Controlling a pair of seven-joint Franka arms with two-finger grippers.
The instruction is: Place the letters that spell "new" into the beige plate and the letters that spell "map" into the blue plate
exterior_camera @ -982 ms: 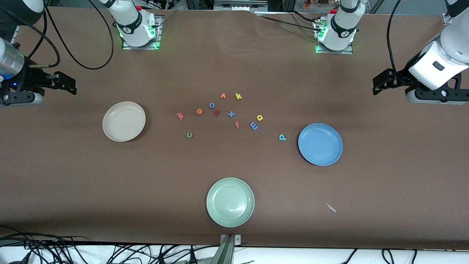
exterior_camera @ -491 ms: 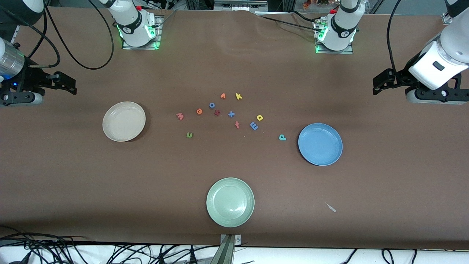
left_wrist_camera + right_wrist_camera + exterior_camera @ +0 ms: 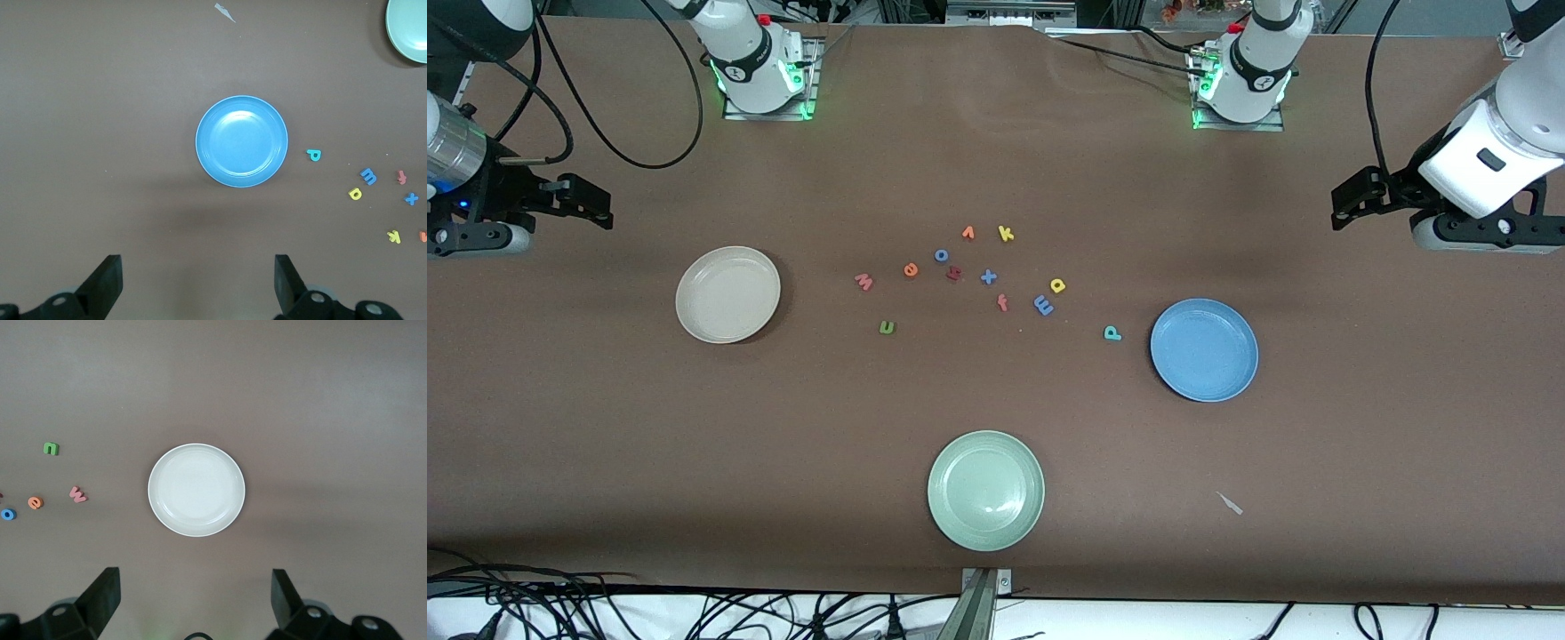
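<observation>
The beige plate (image 3: 727, 294) (image 3: 196, 489) lies bare toward the right arm's end, the blue plate (image 3: 1204, 349) (image 3: 241, 141) bare toward the left arm's end. Between them lie the pink w (image 3: 863, 282) (image 3: 78, 495), orange e (image 3: 911, 269) (image 3: 35, 502), green n (image 3: 886, 327) (image 3: 51, 448), blue m (image 3: 1043, 305) (image 3: 368, 176), yellow a (image 3: 1057, 285) (image 3: 355, 194) and teal p (image 3: 1112, 332) (image 3: 313, 155). My left gripper (image 3: 1352, 200) (image 3: 197, 267) hangs open and empty past the blue plate. My right gripper (image 3: 587, 203) (image 3: 193, 580) hangs open and empty past the beige plate.
A pale green plate (image 3: 985, 490) sits nearest the front camera. Other letters lie among the task's: blue o (image 3: 941, 255), dark red h (image 3: 953, 274), blue x (image 3: 988, 277), orange v (image 3: 967, 233), yellow k (image 3: 1006, 234), red f (image 3: 1002, 303). A white scrap (image 3: 1230, 503) lies beside the green plate.
</observation>
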